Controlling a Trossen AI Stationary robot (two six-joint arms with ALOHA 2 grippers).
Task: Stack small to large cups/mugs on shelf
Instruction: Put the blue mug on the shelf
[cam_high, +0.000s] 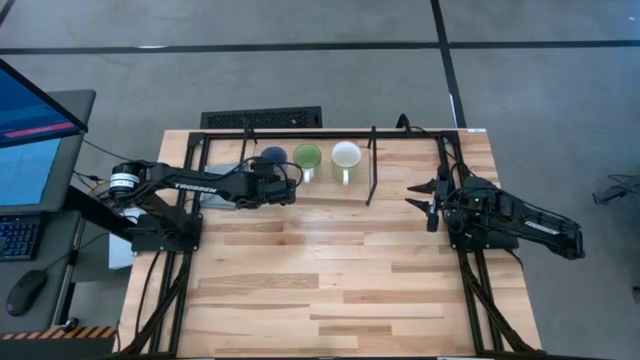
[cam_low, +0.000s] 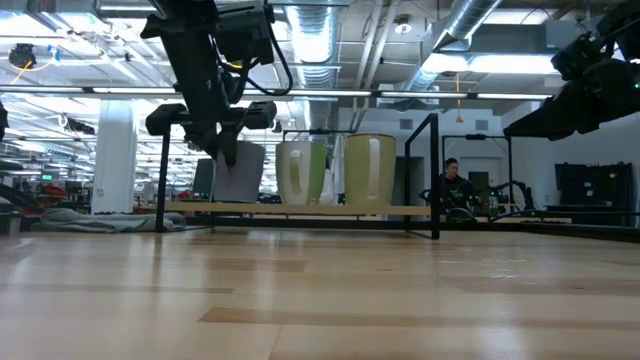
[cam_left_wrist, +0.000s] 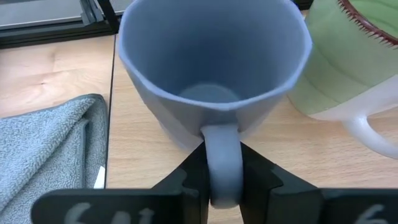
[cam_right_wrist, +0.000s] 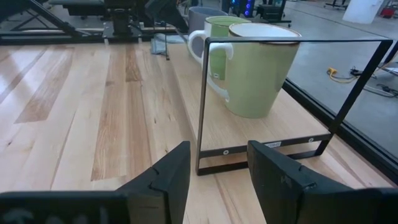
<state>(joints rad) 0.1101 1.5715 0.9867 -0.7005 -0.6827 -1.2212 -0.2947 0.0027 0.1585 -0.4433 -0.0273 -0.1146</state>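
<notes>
Three mugs stand in a row on the shelf (cam_high: 400, 172) at the table's far edge: the blue-grey mug (cam_high: 273, 156) on the left, the green mug (cam_high: 307, 157) in the middle, the cream mug (cam_high: 346, 155) on the right. Each rests upright on its base on the shelf board (cam_low: 300, 209). My left gripper (cam_left_wrist: 222, 180) is at the blue-grey mug (cam_left_wrist: 211, 68), shut on its handle. Near the table's right edge my right gripper (cam_high: 420, 195) hangs open with nothing between its fingers (cam_right_wrist: 165, 177), facing the shelf's black end frame (cam_right_wrist: 205, 106). My left gripper pinches the blue-grey mug's handle (cam_left_wrist: 222, 152) between its two fingers, one on each flat side of the loop. The fingers come from the table's near side, slanting down. The mug stands upright with its base on the shelf board.
A folded grey cloth (cam_left_wrist: 43, 149) lies on the table just past the shelf's left end. Upright black rods (cam_high: 372, 165) edge the shelf. A keyboard (cam_high: 262, 118) lies beyond the far edge and a monitor (cam_high: 35, 140) stands at the left. The table's near half is bare wood (cam_high: 320, 290).
</notes>
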